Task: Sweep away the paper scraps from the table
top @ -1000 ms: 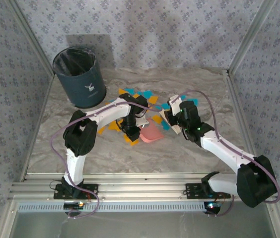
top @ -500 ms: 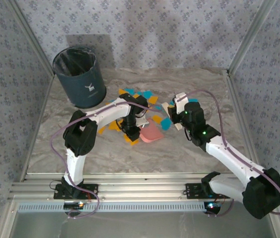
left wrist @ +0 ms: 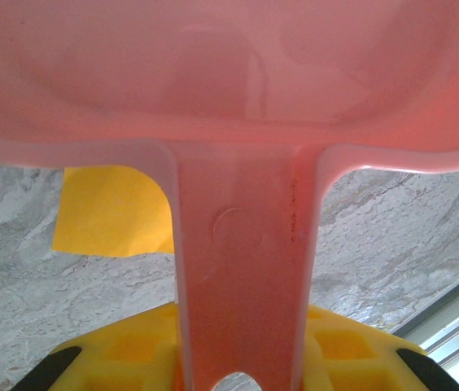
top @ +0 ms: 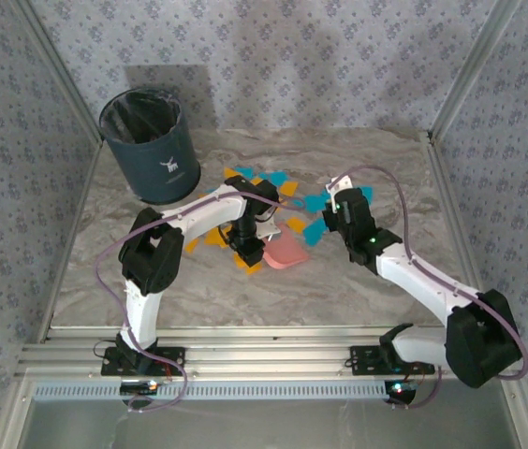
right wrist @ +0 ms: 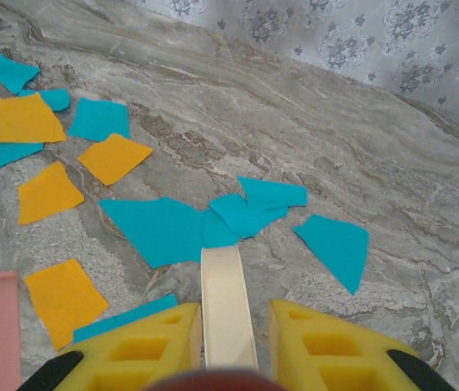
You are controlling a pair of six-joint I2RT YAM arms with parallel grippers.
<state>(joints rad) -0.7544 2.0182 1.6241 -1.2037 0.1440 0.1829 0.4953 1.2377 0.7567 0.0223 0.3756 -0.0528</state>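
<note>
- Surface?
- Marbled grey bench (top: pixel 386 159), floral walls (top: pixel 292 56), dark bin (top: pixel 152 154) rear left.
- Scraps?
- Paper scraps (right wrist: pixel 164 228) scattered mid-bench beside pink dustpan (top: pixel 286 251).
- Jaws?
- Closed: left jaws on dustpan handle, right jaws on cream stick (right wrist: pixel 228 309).

pink dustpan (left wrist: pixel 238 98) cropped by the top edge, orange scrap (left wrist: pixel 107 208) partly behind its handle

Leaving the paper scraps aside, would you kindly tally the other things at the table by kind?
Robot arms: 2 (left arm, right arm)
Dark blue waste bin: 1
Pink dustpan: 1
Cream flat tool: 1
Total: 5
</note>
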